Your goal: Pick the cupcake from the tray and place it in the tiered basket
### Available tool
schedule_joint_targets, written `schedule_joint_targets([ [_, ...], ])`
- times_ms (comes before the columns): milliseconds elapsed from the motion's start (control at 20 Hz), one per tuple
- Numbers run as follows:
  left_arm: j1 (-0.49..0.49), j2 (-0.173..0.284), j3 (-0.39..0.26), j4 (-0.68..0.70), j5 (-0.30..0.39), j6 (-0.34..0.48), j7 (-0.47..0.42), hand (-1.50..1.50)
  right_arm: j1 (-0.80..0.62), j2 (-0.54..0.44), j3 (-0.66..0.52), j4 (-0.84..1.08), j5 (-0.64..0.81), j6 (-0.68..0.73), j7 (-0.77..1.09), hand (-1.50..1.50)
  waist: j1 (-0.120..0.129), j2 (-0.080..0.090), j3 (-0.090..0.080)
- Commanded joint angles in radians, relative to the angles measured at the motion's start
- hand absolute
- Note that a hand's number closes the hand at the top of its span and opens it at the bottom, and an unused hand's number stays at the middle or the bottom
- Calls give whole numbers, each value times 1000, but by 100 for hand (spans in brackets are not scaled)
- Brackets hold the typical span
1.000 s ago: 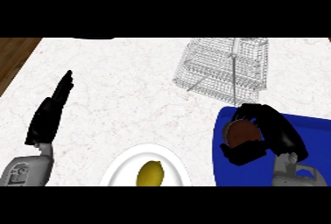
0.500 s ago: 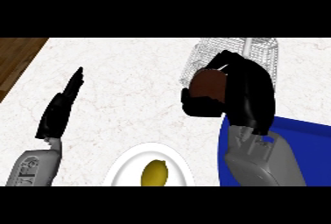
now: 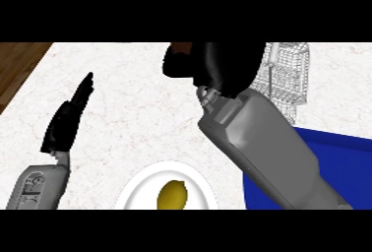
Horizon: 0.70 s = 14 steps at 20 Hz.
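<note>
Near edge: white plate (image 3: 138,189) at bottom centre, a yellow lemon-like fruit (image 3: 173,196) lying on it; plate sits on the white marbled tabletop (image 3: 131,113); blue tray (image 3: 341,157) at lower right, its far-left part hidden behind the right forearm (image 3: 265,147); plate and tray are just beside each other.

Left side: left forearm comes in from the lower left; left hand (image 3: 67,120) is open, fingers straight and together, pointing up and away; it holds nothing and rests beside the plate, apart from it.

Middle to far: right forearm runs diagonally from lower right up to top centre; right hand (image 3: 218,66) is at the far end, fingers curled round the cupcake (image 3: 180,50); only a brown sliver of the cupcake shows at the hand's upper left, rest hidden by the hand; cupcake is off the tray, held up at the top of the view, just left of the tiered basket (image 3: 287,74).

Far: tiered basket is white wire, at top right, partly covered by the right hand and wrist; cannot tell whether the hand touches the wire; dark wood strip (image 3: 18,64) shows past the tabletop's left edge.
</note>
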Motion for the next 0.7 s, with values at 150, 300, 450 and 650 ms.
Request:
schedule_joint_targets([
  [150, -29, 13, 31, 14, 6, 10, 6, 0, -275, 8, -48, 278, -116, -127, 166, 150, -30, 5, 4],
  [300, -5, 5, 32, 18, 10, 11, -2, 0, -326, 8, -20, 447, -122, -146, 128, 150, -37, 6, 4],
  [450, 28, 5, 21, -53, 7, 7, 49, 0, -365, 8, -63, 564, -81, -126, 62, 150, -57, -1, 6],
  [650, 56, 49, 77, -14, 41, -17, -29, 0, -406, -9, -86, 703, 7, -64, 27, 150, -77, 0, 5],
])
